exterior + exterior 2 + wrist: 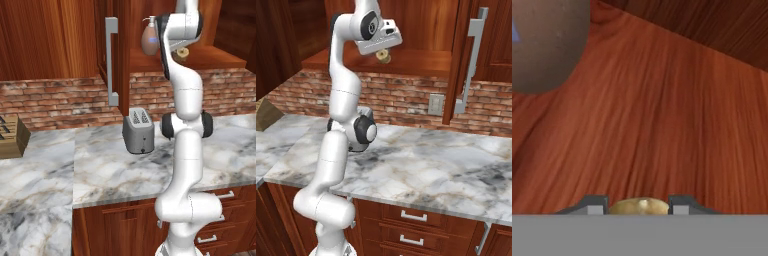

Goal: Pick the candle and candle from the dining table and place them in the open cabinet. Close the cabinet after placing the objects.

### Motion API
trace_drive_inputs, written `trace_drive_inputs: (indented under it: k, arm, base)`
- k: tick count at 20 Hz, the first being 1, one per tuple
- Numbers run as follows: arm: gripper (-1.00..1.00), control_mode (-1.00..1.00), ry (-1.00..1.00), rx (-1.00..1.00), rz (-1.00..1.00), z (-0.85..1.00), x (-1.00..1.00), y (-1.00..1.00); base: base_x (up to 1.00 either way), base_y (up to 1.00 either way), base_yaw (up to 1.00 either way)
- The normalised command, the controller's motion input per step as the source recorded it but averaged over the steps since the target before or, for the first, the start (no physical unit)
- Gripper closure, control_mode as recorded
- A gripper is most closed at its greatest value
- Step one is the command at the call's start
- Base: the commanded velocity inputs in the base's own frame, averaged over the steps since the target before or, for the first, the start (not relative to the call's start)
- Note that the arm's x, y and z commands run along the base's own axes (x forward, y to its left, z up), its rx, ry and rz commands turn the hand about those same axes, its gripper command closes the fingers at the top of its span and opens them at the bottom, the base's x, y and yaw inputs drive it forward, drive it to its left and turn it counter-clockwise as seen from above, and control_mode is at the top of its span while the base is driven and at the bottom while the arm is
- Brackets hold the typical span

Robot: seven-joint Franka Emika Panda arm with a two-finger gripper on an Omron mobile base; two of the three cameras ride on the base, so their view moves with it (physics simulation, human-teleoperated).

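My gripper (639, 206) is clenched around one candle (639, 205), a short, round, tan thing sitting between its two fingers. It hangs just over the wooden shelf of the open cabinet (421, 62). I count one brown soap bottle (149, 39) beside it.

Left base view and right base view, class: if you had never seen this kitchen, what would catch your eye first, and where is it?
The tall white arm rises from the marble counter's front edge up into the open cabinet. Its gripper is closed on a short tan candle just above the cabinet shelf, beside a brown soap dispenser. Below, a silver toaster stands on the counter before the brick wall.
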Motion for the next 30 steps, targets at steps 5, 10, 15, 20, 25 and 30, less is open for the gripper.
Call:
trace_drive_inputs:
  k: [5,10,15,20,25,30]
  arm:
    - [-1.0,-1.0,-0.03,-0.02,0.0,0.09,0.21,0.0]
    - [-1.0,-1.0,0.0,-0.03,0.0,0.17,0.54,0.0]
    - [-1.0,-1.0,-0.1,0.0,0.0,0.24,0.39,0.0]
    - [-1.0,-1.0,-0.31,0.01,0.0,0.72,-0.08,-0.05]
    - [-1.0,-1.0,-0.24,0.01,0.0,0.13,-0.61,0.0]
    - [-1.0,-1.0,-0.49,0.0,-0.02,0.0,-1.0,0.0]
  base:
    - [0.0,0.0,0.0]
    - [0.0,0.0,0.0]
    - [0.0,0.0,0.0]
    - [0.0,0.0,0.0]
    - [0.0,0.0,0.0]
    - [0.0,0.0,0.0]
